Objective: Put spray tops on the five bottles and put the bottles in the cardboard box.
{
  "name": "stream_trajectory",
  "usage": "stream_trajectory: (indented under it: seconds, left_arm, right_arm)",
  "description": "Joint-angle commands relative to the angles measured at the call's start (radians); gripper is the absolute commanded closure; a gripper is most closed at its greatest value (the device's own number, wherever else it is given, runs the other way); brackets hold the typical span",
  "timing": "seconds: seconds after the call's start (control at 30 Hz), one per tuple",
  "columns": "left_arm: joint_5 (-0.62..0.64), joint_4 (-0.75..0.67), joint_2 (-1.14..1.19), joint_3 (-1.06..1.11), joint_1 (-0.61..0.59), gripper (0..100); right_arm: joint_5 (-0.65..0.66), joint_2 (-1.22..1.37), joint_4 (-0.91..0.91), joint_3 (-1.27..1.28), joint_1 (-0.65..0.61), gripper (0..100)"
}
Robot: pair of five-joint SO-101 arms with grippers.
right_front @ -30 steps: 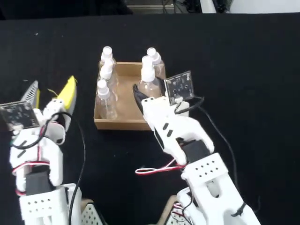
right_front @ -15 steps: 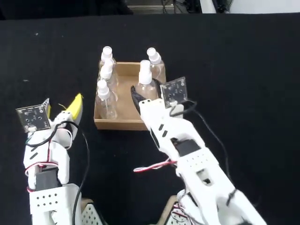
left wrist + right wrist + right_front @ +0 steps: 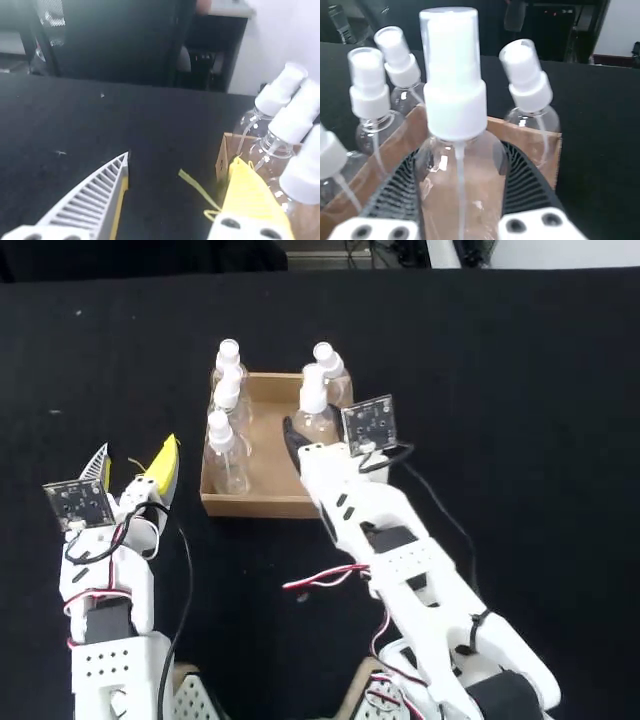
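Bottles [image 3: 229,390], five in all, are gathered at the cardboard box [image 3: 255,504] on the black table [image 3: 520,390]. Three stand in a row along the wall nearer the left arm, one is in the far corner on the other side, and the fifth bottle [image 3: 316,412] is just in front of that one. The right gripper [image 3: 316,436] has its black jaws closed snugly on the clear body of this fifth bottle. That arm's wrist camera board [image 3: 368,424] sits just beside the bottle and covers one finger in the high view. The left gripper [image 3: 133,460] hovers over bare table near the box's outer wall, jaws partly open with nothing between them. A thin yellow strand [image 3: 197,187] trails beside its yellow finger [image 3: 245,192]. Whether the fifth bottle rests on the box floor or hangs above it cannot be told, since fingers and arm hide its base. In the right wrist view one bottle of the row is cut off at the picture's edge. Each bottle is clear plastic with a white spray top [image 3: 454,95], and a thin dip tube shows through the body.
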Motion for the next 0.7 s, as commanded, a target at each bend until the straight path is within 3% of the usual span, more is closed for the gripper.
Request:
stream_trajectory:
  seconds: [0.0,0.67]
  left_arm:
    - [0.011,-0.025,-0.017,0.025,0.012,78]
    - [0.011,-0.026,-0.017,0.025,0.010,78]
  right_arm:
    - [-0.008,0.012,-0.034,-0.051,0.029,98.8]
    - [-0.006,0.005,-0.077,0.019,0.028,98.7]
